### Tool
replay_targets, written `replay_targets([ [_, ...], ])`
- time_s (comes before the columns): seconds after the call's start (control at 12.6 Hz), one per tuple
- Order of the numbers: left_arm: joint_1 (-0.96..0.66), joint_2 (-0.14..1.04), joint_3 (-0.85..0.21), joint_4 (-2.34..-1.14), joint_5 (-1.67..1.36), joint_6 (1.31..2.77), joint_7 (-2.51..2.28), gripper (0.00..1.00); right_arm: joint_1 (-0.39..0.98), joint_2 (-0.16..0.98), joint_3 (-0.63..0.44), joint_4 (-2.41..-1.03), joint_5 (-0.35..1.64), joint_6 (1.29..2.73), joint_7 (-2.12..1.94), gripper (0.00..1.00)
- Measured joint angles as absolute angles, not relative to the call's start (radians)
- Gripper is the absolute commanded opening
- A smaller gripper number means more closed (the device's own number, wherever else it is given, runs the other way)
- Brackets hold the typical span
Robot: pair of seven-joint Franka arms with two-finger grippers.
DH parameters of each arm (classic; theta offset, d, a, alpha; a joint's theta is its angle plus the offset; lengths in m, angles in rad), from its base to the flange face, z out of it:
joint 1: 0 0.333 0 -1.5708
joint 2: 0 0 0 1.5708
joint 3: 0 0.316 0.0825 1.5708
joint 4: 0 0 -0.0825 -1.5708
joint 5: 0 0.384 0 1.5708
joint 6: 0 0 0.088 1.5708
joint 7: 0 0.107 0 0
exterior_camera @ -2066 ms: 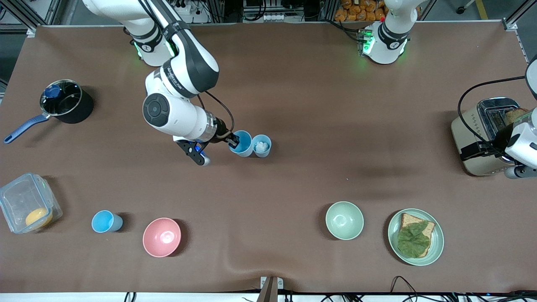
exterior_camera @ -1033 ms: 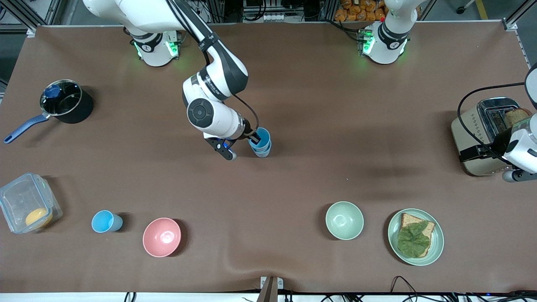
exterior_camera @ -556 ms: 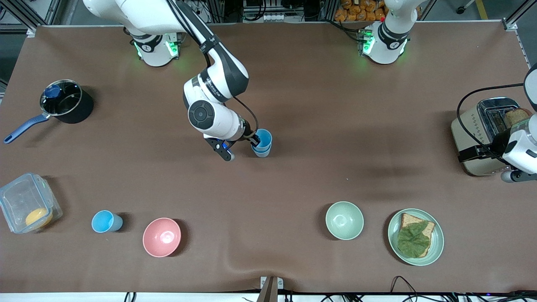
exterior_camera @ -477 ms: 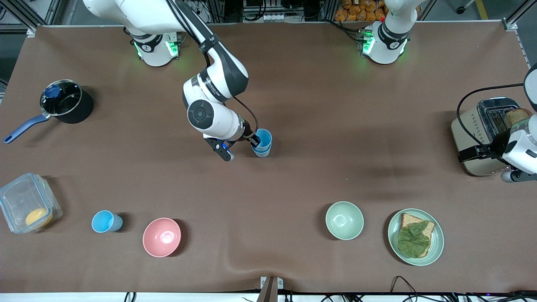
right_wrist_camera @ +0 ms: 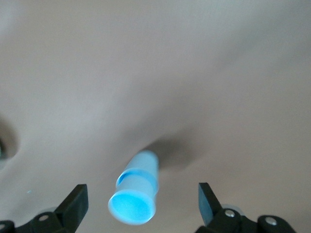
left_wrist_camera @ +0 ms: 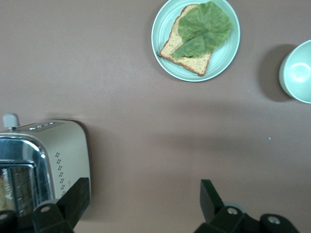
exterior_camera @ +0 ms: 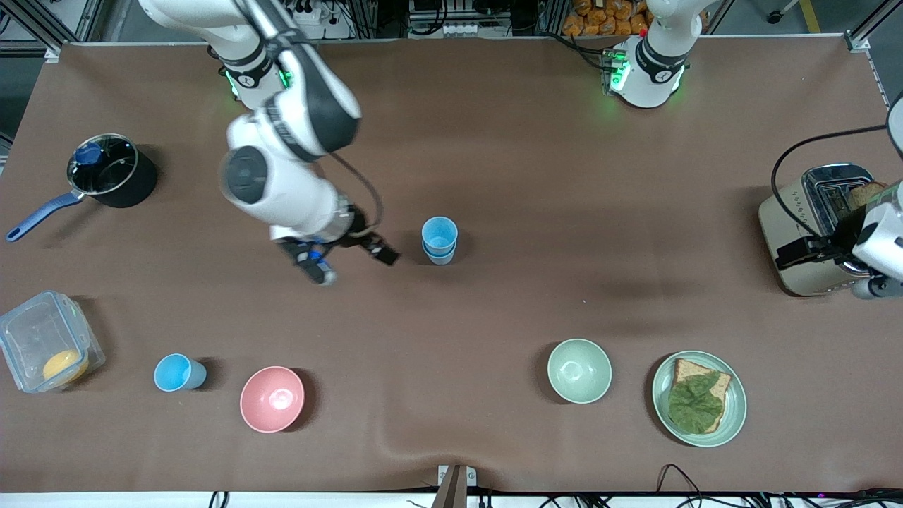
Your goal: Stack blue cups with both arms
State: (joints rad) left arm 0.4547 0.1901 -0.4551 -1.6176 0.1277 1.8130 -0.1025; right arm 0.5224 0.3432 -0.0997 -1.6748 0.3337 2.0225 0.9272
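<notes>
White arms (exterior_camera: 282, 169) – blk joint bands

Toaster (exterior_camera: 811, 233) at three o'clock; saucepan (exterior_camera: 113, 171) at nine; pink bowl (exterior_camera: 272, 398), green bowl (exterior_camera: 579, 370), sandwich plate (exterior_camera: 734, 402), lidded container (exterior_camera: 44, 340) along six.

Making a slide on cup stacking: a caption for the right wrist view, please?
Open right gripper over the table, apart from two nested blue cups.

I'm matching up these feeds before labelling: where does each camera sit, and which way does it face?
Front view: high across the table, facing both arms; shows the stacked blue cups.
Left wrist view: on the left arm, looking down at the toaster and plate; its open fingers show.
Right wrist view: on the right arm, open fingers framing the stacked cups, shared with the front view.
</notes>
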Motion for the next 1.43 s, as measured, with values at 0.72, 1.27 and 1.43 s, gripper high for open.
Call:
replay_targets([
  [0.72, 0.452, 0.023, -0.48, -1.557, 0.029, 1.63, -0.103, 1.0, 0.183, 0.149, -0.057, -1.685, 0.123, 1.695, 0.221, 1.0],
  [1.27, 0.083, -0.051, -0.14, -1.542, -0.023, 1.548, -0.104, 1.0, 0.055, -0.007, 0.041, -1.672, 0.033, 1.618, 0.027, 1.0],
  [1.43, -0.027, -0.064, -0.018, -1.542, -0.031, 1.524, -0.104, 1.0, 0.054, -0.007, 0.042, -1.649, 0.033, 1.602, 0.021, 1.0],
])
